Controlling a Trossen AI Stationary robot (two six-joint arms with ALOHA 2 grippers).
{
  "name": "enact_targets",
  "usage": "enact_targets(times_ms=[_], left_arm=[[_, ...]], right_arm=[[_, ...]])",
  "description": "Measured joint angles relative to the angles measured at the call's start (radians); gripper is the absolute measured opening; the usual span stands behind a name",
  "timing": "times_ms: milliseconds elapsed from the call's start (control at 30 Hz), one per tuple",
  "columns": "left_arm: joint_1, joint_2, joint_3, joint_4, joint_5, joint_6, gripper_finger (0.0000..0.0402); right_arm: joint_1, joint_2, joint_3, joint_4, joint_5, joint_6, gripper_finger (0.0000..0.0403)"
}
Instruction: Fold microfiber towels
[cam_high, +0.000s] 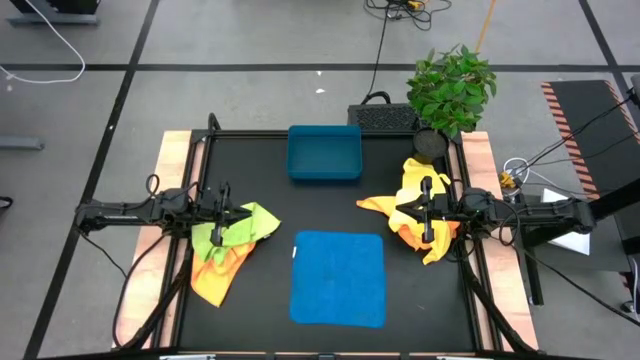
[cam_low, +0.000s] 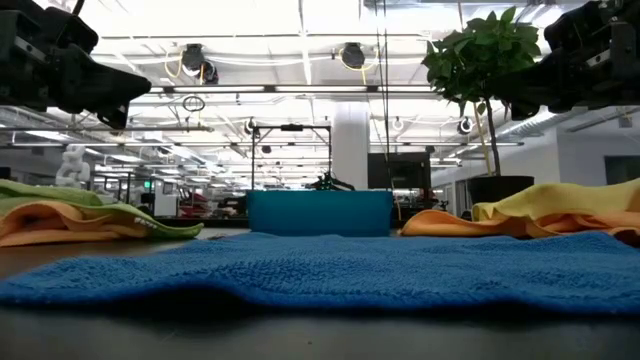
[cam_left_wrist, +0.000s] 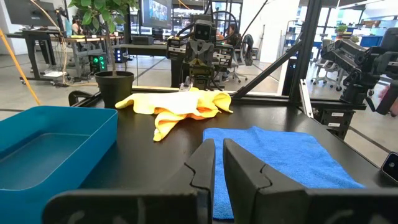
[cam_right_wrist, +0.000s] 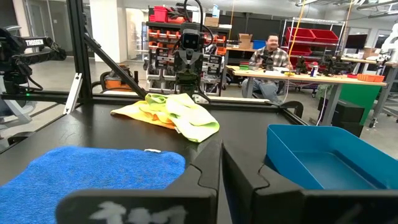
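Note:
A blue towel (cam_high: 337, 278) lies spread flat on the black table, near the front middle. At the left sits a crumpled heap of lime green and orange towels (cam_high: 228, 247). A crumpled heap of yellow and orange towels (cam_high: 412, 205) lies at the right. My left gripper (cam_high: 248, 213) hangs level and shut above the left heap, pointing toward the table's middle. My right gripper (cam_high: 398, 208) hangs level and shut above the right heap, facing it. In the low view both grippers stand well above the cloths. Neither holds anything.
A rigid blue tray (cam_high: 324, 152) stands at the far middle of the table. A potted plant (cam_high: 452, 88) stands at the far right corner. Black frame rails (cam_high: 470, 270) run along the table's sides. A person (cam_right_wrist: 272, 48) sits at a desk beyond the table.

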Motion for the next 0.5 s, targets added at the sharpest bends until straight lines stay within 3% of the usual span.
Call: enact_targets(times_ms=[500], left_arm=[[0.0, 0.0, 0.0, 0.0, 0.0, 0.0, 0.0035]], right_arm=[[0.0, 0.0, 0.0, 0.048, 0.0, 0.013, 0.0006]])
